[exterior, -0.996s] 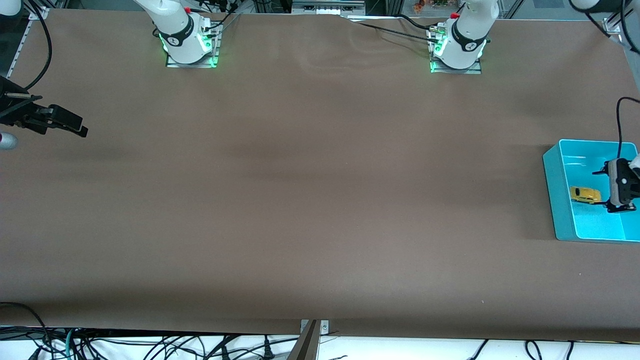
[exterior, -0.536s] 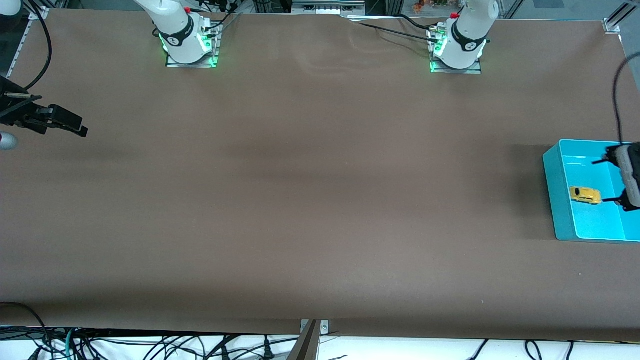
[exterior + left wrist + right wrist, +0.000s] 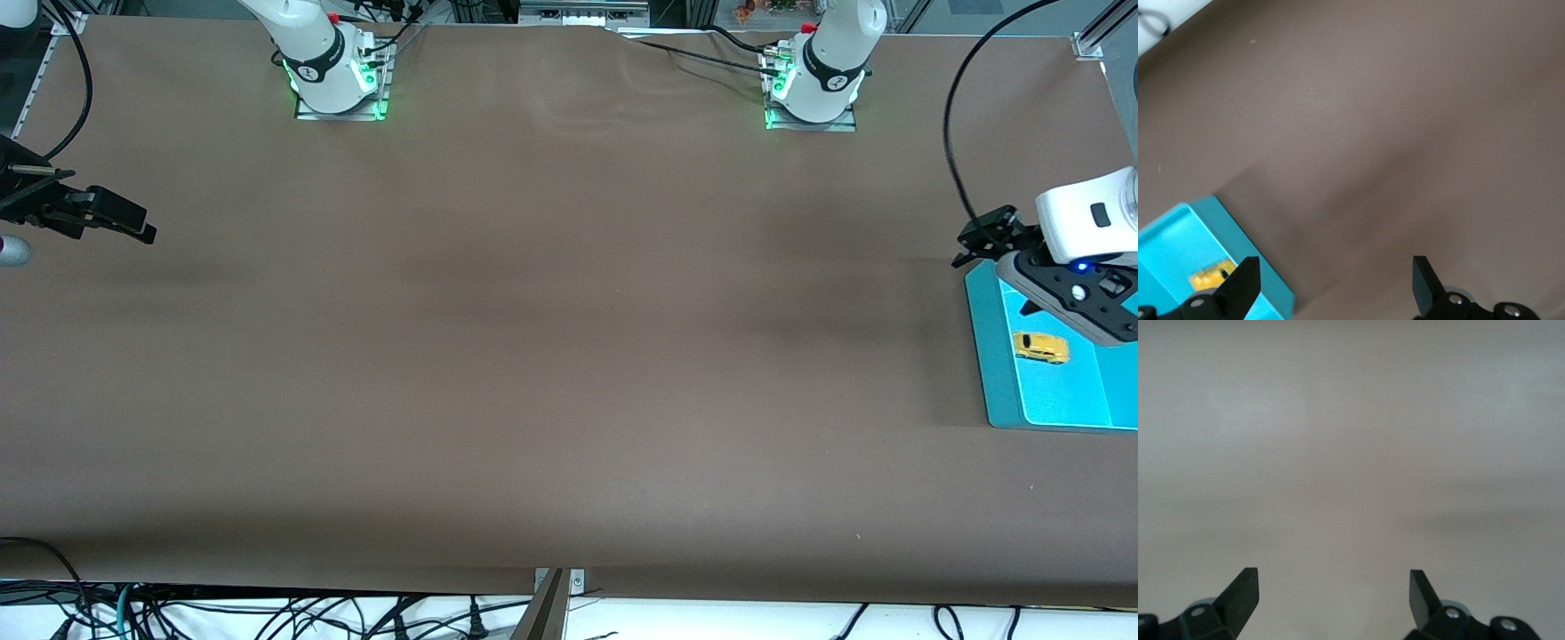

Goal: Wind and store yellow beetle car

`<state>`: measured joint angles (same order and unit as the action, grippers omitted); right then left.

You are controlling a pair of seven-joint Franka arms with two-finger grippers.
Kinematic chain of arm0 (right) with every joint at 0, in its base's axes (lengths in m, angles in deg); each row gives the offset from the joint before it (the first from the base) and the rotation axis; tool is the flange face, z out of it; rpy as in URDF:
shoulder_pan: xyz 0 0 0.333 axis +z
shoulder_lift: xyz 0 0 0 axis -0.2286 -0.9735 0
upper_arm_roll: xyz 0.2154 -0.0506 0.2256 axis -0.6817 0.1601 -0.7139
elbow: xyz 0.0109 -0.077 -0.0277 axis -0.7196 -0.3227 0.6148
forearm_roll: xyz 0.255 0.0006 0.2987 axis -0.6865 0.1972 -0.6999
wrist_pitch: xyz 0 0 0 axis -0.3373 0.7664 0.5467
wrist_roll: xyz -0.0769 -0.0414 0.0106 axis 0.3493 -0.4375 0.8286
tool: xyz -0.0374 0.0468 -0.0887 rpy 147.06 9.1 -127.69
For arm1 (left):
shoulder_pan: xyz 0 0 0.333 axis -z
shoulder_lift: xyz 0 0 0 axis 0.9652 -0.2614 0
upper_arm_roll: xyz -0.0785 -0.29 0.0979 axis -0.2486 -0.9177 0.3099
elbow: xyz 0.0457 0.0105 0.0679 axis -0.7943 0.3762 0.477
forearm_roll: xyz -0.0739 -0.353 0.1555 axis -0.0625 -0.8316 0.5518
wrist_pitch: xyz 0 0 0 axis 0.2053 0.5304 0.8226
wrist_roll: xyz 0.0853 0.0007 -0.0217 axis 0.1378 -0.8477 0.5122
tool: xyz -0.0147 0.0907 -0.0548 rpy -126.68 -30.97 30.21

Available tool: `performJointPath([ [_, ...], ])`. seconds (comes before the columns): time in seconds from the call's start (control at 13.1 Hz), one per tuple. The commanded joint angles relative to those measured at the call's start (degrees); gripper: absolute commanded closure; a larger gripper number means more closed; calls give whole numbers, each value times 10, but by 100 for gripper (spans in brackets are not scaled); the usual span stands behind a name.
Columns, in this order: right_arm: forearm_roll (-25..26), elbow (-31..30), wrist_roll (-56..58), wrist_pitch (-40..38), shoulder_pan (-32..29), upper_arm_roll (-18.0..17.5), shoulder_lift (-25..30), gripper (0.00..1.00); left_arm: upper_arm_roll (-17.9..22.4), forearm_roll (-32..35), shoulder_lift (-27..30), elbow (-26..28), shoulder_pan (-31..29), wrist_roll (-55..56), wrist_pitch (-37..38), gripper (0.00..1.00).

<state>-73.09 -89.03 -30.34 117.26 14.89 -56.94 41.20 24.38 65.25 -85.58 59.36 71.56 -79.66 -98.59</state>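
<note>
I watch the left gripper (image 3: 1335,283) lift out of the teal bin (image 3: 987,347) at the frame's right edge; its wrist now hangs over the bin's upper rim, fingers spread and empty (the cable has swung into an arc at upper right).

The right tool (image 3: 1333,590) hangs over the bare brown bench (image 3: 1351,453), its two dark fingers (image 3: 1241,590) spread wide apart with nothing between them.
</note>
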Motion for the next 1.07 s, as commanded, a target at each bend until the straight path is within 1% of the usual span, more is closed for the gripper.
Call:
performJointPath([
  [0.0,4,1,-1,-4,0,-2,5,0,28,-13,37,26,41,184,20,0],
  [0.08,4,1,-1,-4,0,-2,5,0,44,-21,47,33,56,234,22,0],
  [0.23,4,1,-1,-4,0,-2,5,0,76,-80,47,42,54,245,25,0],
  [0.31,4,1,-1,-4,0,-2,5,0,89,-93,48,50,54,236,25,0],
  [0.38,4,1,-1,-4,0,-2,5,0,91,-91,51,55,53,215,25,0],
  [0.46,4,1,-1,-5,1,-2,5,0,92,-82,67,70,57,200,23,0],
  [0.54,4,1,-1,-4,1,-2,5,0,91,-60,80,84,57,197,20,0],
  [1.0,4,1,-1,-4,0,0,4,0,89,-53,70,78,51,189,22,0],
])
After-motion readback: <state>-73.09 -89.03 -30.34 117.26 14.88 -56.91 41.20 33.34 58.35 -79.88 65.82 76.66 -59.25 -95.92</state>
